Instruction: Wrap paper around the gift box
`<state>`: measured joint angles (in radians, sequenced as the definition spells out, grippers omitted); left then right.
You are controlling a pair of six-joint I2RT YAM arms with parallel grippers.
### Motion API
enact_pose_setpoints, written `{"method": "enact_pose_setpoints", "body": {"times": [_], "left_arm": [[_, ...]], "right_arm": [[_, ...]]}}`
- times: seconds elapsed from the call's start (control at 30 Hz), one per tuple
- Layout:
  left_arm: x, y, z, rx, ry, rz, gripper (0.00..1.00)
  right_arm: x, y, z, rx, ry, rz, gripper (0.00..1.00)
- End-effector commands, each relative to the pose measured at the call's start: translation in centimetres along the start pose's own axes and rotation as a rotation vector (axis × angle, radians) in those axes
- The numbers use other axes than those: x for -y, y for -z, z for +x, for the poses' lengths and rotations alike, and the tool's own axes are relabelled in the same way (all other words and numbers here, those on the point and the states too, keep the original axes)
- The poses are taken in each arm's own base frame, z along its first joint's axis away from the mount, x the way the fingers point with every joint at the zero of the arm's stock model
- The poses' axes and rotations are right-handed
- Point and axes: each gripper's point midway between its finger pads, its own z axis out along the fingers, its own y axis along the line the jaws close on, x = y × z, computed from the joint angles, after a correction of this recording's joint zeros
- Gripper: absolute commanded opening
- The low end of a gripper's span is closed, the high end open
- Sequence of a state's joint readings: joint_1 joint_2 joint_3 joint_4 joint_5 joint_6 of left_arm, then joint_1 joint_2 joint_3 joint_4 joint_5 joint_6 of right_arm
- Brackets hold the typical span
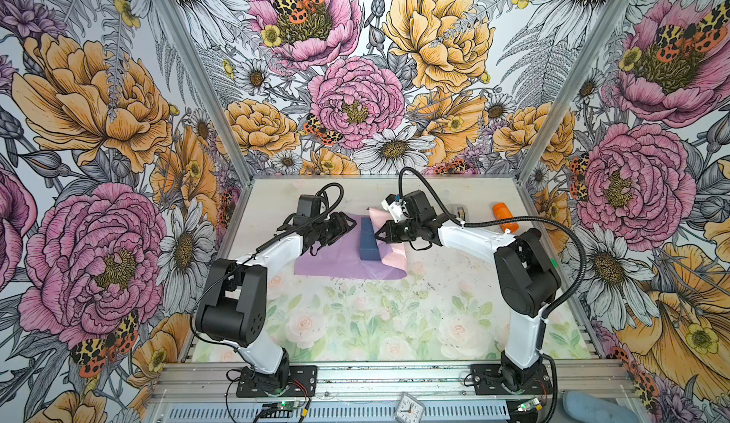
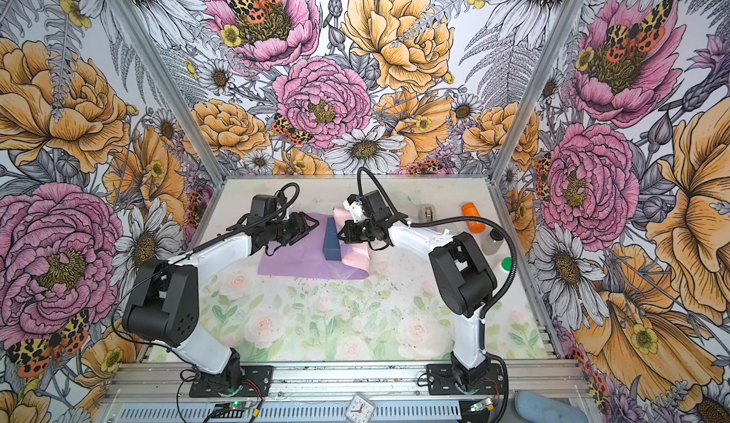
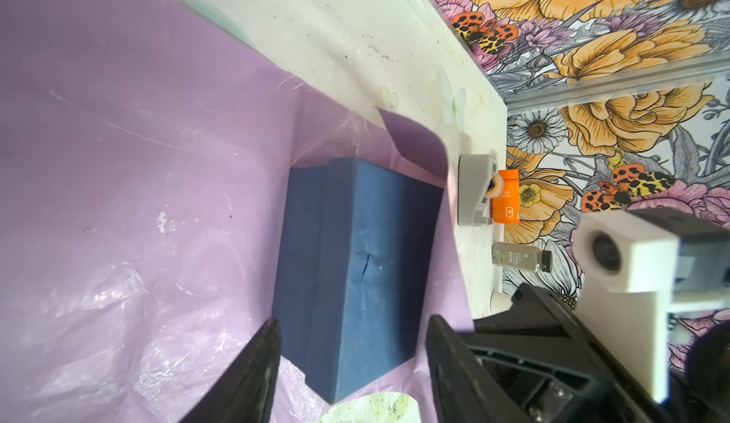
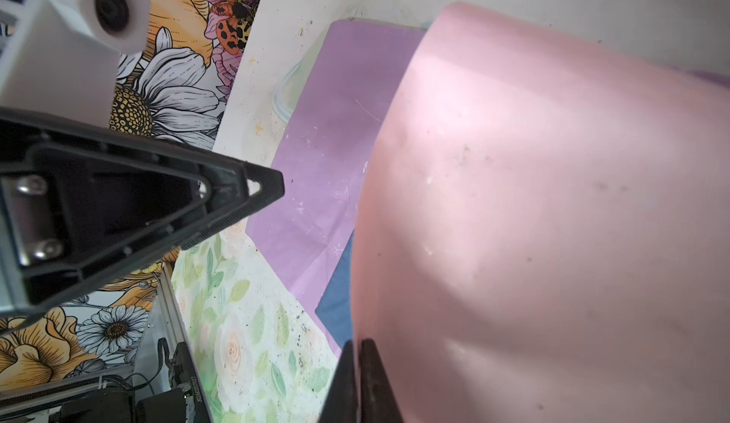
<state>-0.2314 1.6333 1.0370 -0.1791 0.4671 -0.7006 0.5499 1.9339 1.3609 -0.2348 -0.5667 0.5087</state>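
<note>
Wrapping is barely begun. The gift box (image 1: 369,241) sits bare-topped on the paper (image 1: 324,263), whose pink flap right of the box is lifted beside it, pinched at its edge by the right gripper (image 1: 379,236). The left gripper (image 1: 351,227), just left of the box, gapes empty. Every fold over the box remains

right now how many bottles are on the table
3, all by the table's right edge: an orange bottle farthest back, a clear black-capped bottle next, a white green-capped bottle nearest. The right arm could hide more.
</note>
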Motion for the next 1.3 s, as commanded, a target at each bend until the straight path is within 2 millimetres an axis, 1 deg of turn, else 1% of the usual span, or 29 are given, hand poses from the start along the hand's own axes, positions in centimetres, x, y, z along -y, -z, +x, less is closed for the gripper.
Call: {"method": "enact_pose_setpoints", "body": {"times": [0.0,0.07,0.23,0.4,0.57,0.63,0.67,0.7,0.77,0.87,0.93,1.0,1.07,1.13,1.2,1.27], "left_arm": [[1.4,-0.5,-1.2,0.007,-0.004,0.049,0.61],[1.6,-1.0,-1.3,0.0,-0.009,0.053,0.61],[1.8,-2.3,-1.1,-0.02,-0.02,0.051,0.61],[2.4,-3.6,-0.7,-0.047,-0.032,0.061,0.62],[2.5,-4.5,-0.6,-0.052,-0.047,0.049,0.62],[0.9,-5.8,0.0,-0.079,-0.041,0.0,0.62],[0.6,-6.2,0.2,-0.088,-0.043,-0.007,0.62],[0.4,-6.4,0.4,-0.094,-0.047,-0.016,0.62],[-0.2,-6.9,0.9,-0.108,-0.056,-0.035,0.62],[-1.1,-7.6,1.8,-0.129,-0.068,-0.063,0.61],[-1.8,-7.9,2.3,-0.141,-0.082,-0.091,0.56],[-2.4,-8.1,2.7,-0.151,-0.089,-0.114,0.5],[-3.0,-8.2,3.0,-0.159,-0.094,-0.13,0.44],[-3.2,-8.0,3.1,-0.161,-0.096,-0.138,0.41],[-3.3,-7.8,3.2,-0.159,-0.1,-0.141,0.41],[-3.3,-7.6,3.2,-0.157,-0.101,-0.141,0.41]], "right_arm": [[-0.5,-0.6,-0.4,0.005,0.015,-0.017,0.22],[-0.3,-0.7,-0.3,0.003,0.011,-0.014,0.31],[0.1,-1.0,0.2,-0.012,-0.006,-0.012,0.42],[0.2,-1.2,0.5,-0.022,-0.014,-0.016,0.53],[0.3,-1.3,0.7,-0.027,-0.017,-0.017,0.58],[0.3,-1.4,0.8,-0.031,-0.019,-0.019,0.61],[0.2,-1.5,0.9,-0.034,-0.021,-0.024,0.64],[0.2,-1.5,0.9,-0.035,-0.022,-0.025,0.67],[0.2,-1.4,0.9,-0.034,-0.022,-0.023,0.79],[0.1,-1.3,0.6,-0.026,-0.013,-0.023,0.8],[-0.1,-1.0,0.3,-0.014,-0.006,-0.019,0.8],[-0.7,-0.2,-0.4,0.013,0.009,-0.011,0.79],[-1.4,1.4,-1.5,0.058,0.026,0.005,0.79],[-1.1,3.3,-2.4,0.104,0.014,0.057,0.79],[1.0,5.5,-2.9,0.157,-0.053,0.149,0.78],[4.1,7.6,-2.9,0.196,-0.172,0.234,0.78]]}}
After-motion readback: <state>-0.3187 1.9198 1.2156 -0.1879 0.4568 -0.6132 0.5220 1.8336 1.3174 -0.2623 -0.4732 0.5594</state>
